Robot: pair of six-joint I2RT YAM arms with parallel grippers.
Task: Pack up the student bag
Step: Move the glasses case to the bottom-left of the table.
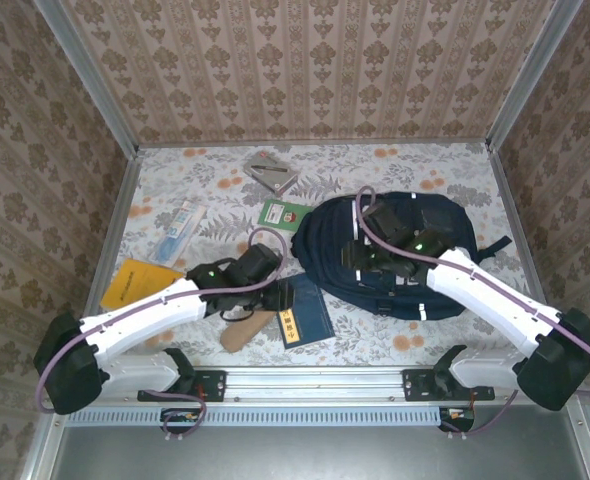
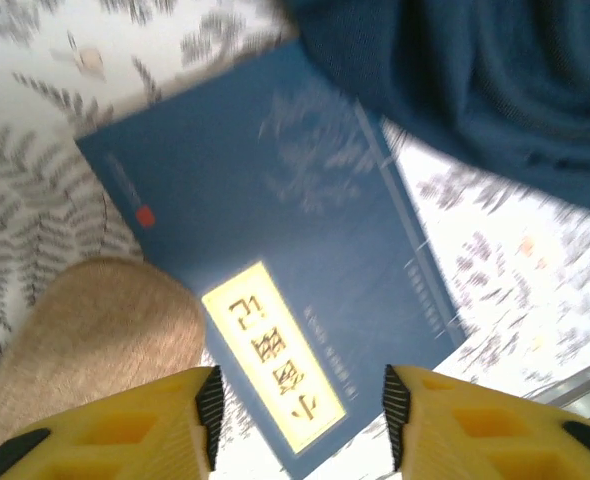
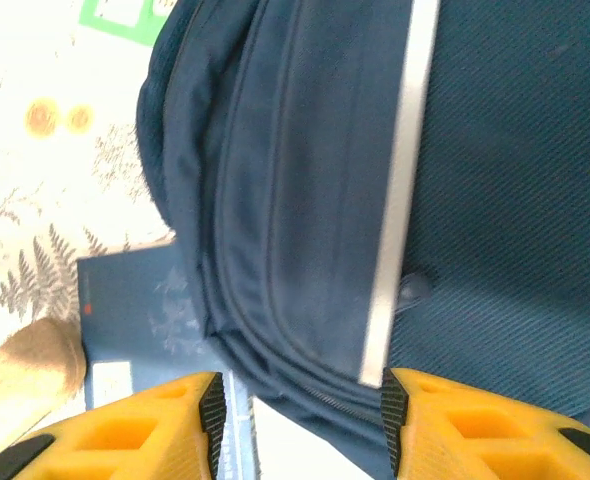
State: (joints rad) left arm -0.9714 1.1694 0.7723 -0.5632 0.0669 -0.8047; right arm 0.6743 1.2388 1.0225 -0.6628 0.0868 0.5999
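Between the pads of the left gripper (image 2: 301, 412): nothing. Its jaws are part-open and empty, poised over the blue book (image 2: 275, 250) lying flat on the table (image 2: 35, 200). Over the near flank of the student bag (image 3: 495, 200) hangs the right gripper (image 3: 300, 410), likewise part-open, nothing held. Bag lies centre-right on the table, its edge touching or overlapping the book's far corner; cannot tell which. A tan object (image 2: 85, 340) sits against the book's near-left edge, just beside one left pad.

Risks (judgement):
1. Book is thin & flat, so pads may skid on the cover or close on the tan object instead.
2. If the bag pins that corner, a lifted book tugs the fabric.
3. Bag cloth is slack, so a right pinch may gather a mere fold; whether the zip is open cannot be told.
4. Both wrists work near each other at mid-table: clash possible.

Surface: fern-and-flower print cloth, also bearing a green card (image 1: 280, 212) just beside the bag & a yellow booklet (image 1: 135, 282) at far left. Room: patterned walls (image 1: 305, 60) on three sides, metal frame rail (image 1: 315, 380) at the near edge.
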